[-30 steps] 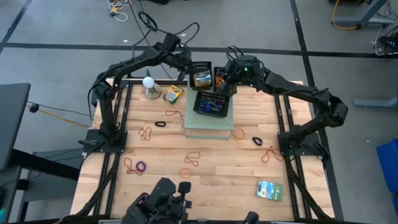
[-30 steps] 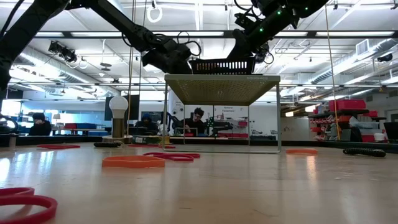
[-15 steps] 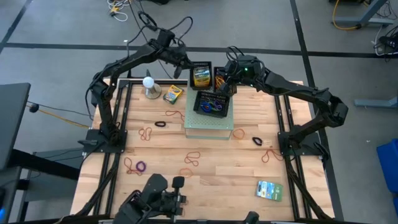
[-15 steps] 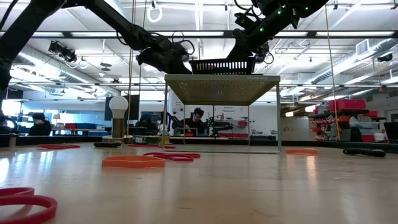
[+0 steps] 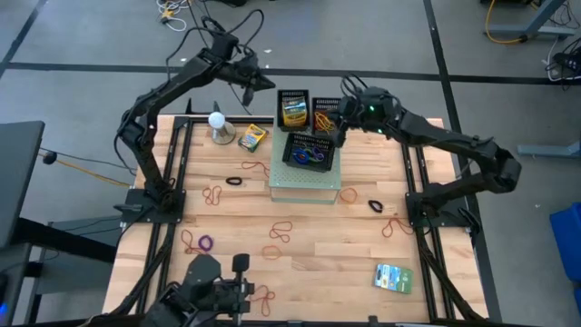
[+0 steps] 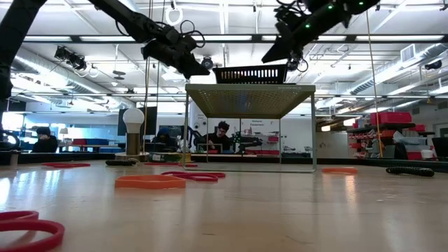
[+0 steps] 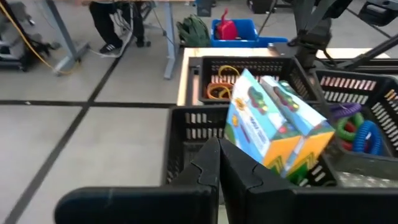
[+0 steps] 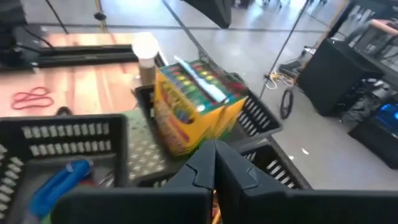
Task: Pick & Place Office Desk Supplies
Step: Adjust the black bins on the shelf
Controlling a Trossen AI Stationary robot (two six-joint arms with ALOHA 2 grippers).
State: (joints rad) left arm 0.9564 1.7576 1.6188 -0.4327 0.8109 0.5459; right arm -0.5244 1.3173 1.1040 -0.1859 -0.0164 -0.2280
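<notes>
Trouble, if it comes, looks likeliest at the far bins; two crayon boxes stand tilted in their black bin [image 5: 293, 109], poking above the rim, so I'd guess a low pass by either arm could clip them and tip them out; the bins sit on and by a raised mesh stand [image 5: 305, 182], which a knock might shift. Bands [image 5: 280, 229] lie thin and flat all over the table [image 5: 354, 250], easy to pinch at and miss; a third crayon box [image 5: 252, 137] lies near the white ball [image 5: 217, 121], a packet [image 5: 393, 277] near the front corner. Left gripper [image 5: 257, 80] hangs high beyond the far edge, fingers closed on nothing; right gripper [image 5: 342, 111] hovers over the bin of bands [image 5: 326, 114], closed too, empty.
</notes>
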